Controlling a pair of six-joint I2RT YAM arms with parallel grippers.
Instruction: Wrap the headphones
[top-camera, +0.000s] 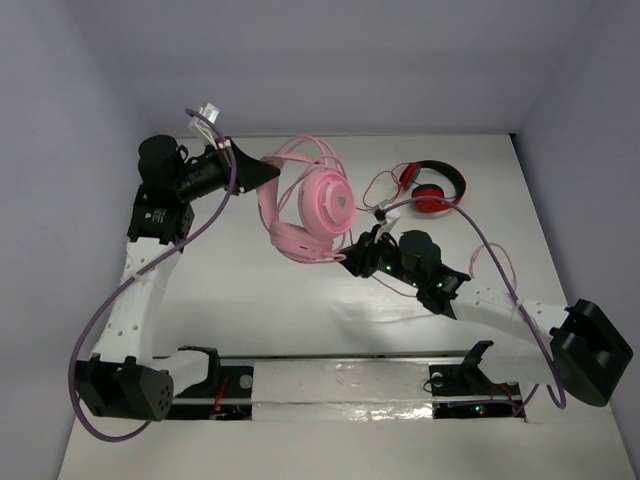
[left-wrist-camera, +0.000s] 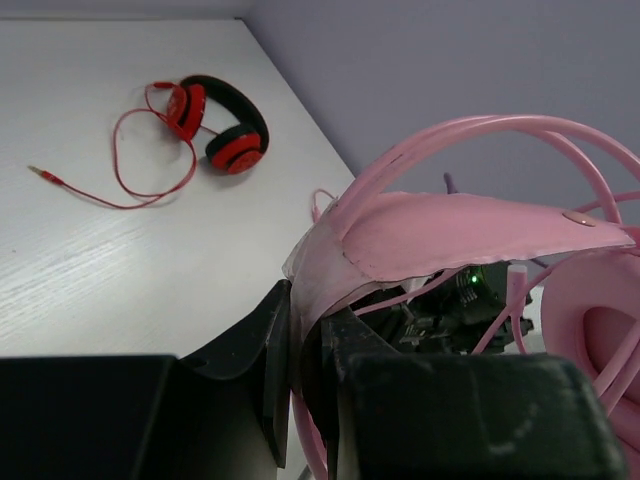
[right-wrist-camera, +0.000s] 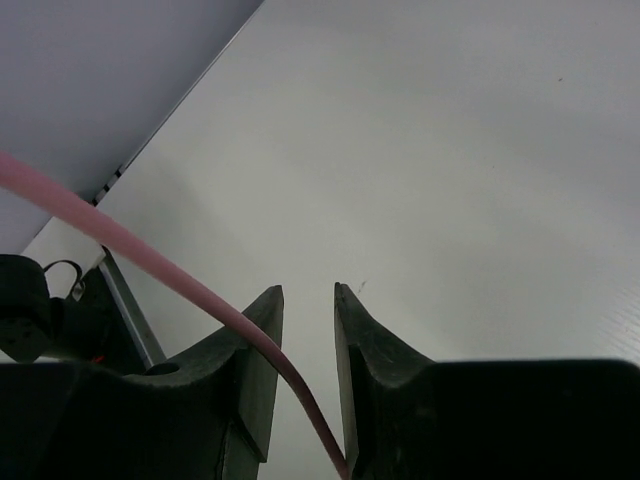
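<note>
The pink headphones (top-camera: 312, 205) hang tilted in the air above the table's back middle, with cable loops (top-camera: 322, 152) over the headband. My left gripper (top-camera: 268, 172) is shut on the pink headband (left-wrist-camera: 450, 230), pinched between the jaws (left-wrist-camera: 305, 305); an earcup (left-wrist-camera: 600, 340) shows at the right edge. My right gripper (top-camera: 353, 262) is just right of the lower earcup. In the right wrist view its jaws (right-wrist-camera: 308, 290) stand a little apart. The thin pink cable (right-wrist-camera: 150, 255) crosses the left finger and runs loosely down between the jaws, not clamped.
Red-and-black headphones (top-camera: 432, 190) with a red cable (top-camera: 385, 183) lie at the back right, also seen in the left wrist view (left-wrist-camera: 215, 125). Purple arm cables (top-camera: 150, 270) hang over both arms. Walls close in the back and sides.
</note>
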